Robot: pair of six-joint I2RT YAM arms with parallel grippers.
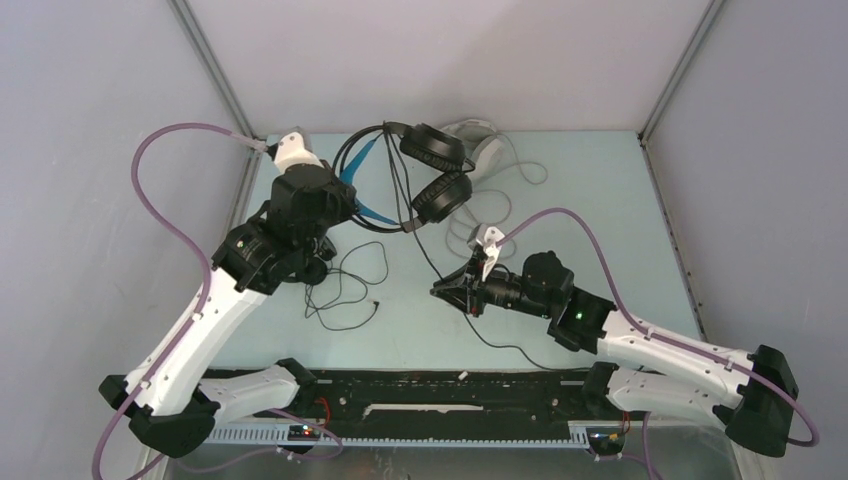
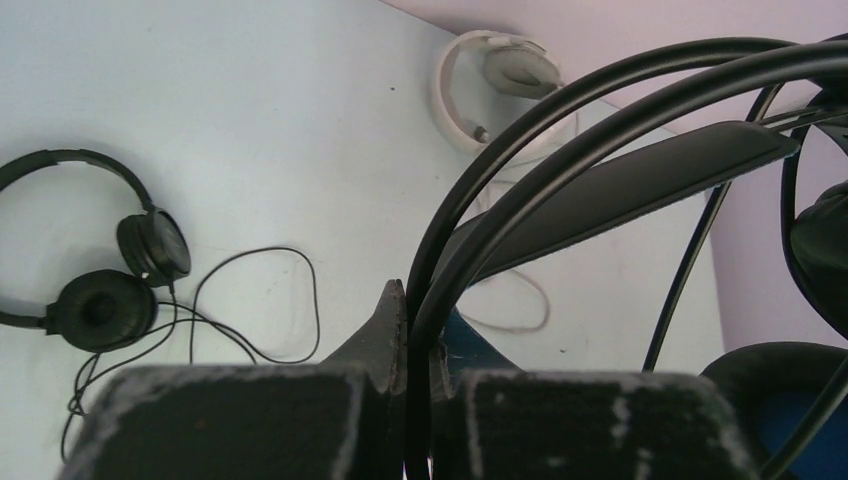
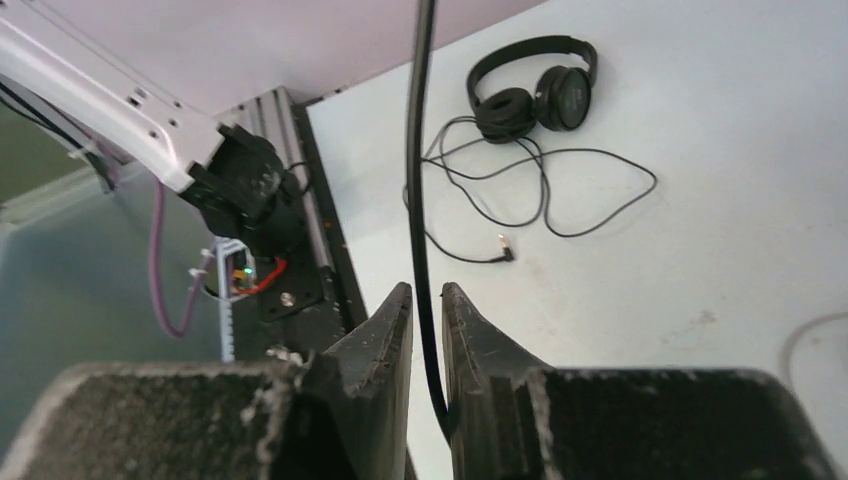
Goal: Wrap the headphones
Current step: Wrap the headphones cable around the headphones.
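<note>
The bulky black headphones (image 1: 437, 170) with the blue-lined headband hang lifted at the back centre. My left gripper (image 1: 345, 200) is shut on their headband (image 2: 620, 110), which runs between the jaws (image 2: 420, 305). Their black cord (image 1: 418, 240) drops to my right gripper (image 1: 441, 290), which is shut on it (image 3: 427, 290) well above the table. The white-grey headphones (image 1: 482, 146) lie at the back wall and also show in the left wrist view (image 2: 505, 68). The small thin black headphones (image 2: 110, 290) lie on the table with a loose cord (image 1: 345, 290); my left arm hides them from above.
The white cord (image 1: 525, 170) of the white-grey pair loops over the table behind my right arm. The black cord trails on toward the front rail (image 1: 440, 385). The small pair's plug (image 3: 505, 252) lies loose on the table. Walls close in the back and both sides.
</note>
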